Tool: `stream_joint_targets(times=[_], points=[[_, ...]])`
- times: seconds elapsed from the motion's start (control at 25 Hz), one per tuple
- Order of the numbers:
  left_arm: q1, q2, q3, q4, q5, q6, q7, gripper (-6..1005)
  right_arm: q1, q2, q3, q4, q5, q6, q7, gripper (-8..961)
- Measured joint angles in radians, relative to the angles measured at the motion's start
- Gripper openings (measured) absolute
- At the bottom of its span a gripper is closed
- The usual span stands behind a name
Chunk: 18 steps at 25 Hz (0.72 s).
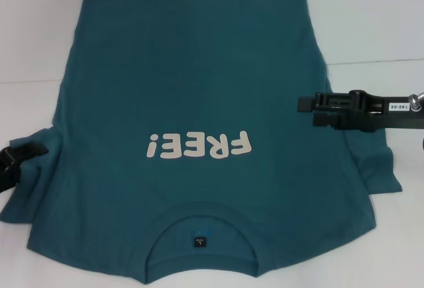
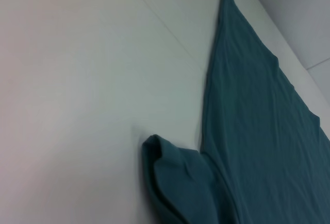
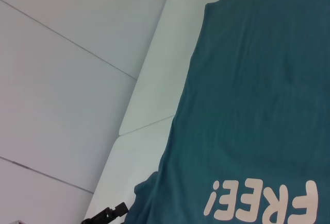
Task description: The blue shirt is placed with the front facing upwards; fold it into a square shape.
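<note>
Our teal-blue cotton T-shirt (image 1: 199, 102) with cream "FREE!" lettering lies flat, front up, on the white desk (image 1: 371, 10), collar near us. Our left gripper (image 1: 16, 162) sits at its left sleeve, our right gripper (image 1: 311, 106) above its right side; we cannot tell how either's jaws stand.

Teal-blue shirt (image 1: 199, 102), cream "FREE!" lettering (image 1: 201, 145).
</note>
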Motion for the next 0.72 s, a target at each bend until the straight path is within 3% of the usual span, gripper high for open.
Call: stream_joint_targets(times=[0.12,0.36,0.56,0.72], points=[[-0.007,0.007,0.008,0.0,0.028,0.001,-0.043,704,-0.006,0.0,0.002,-0.004,0.001,-0.005,0.002,823],[-0.023,0.014,0.014,0.0,0.073,0.002,-0.076,507,-0.01,0.0,0.004,-0.007,0.004,-0.008,0.004,821],[-0.021,0.014,0.014,0.002,0.076,-0.001,-0.078,274,-0.01,0.0,0.004,-0.007,0.005,-0.009,0.004,820],[-0.017,0.014,0.01,0.004,0.077,-0.001,-0.078,188,-0.01,0.0,0.004,-0.008,0.005,-0.009,0.004,819]])
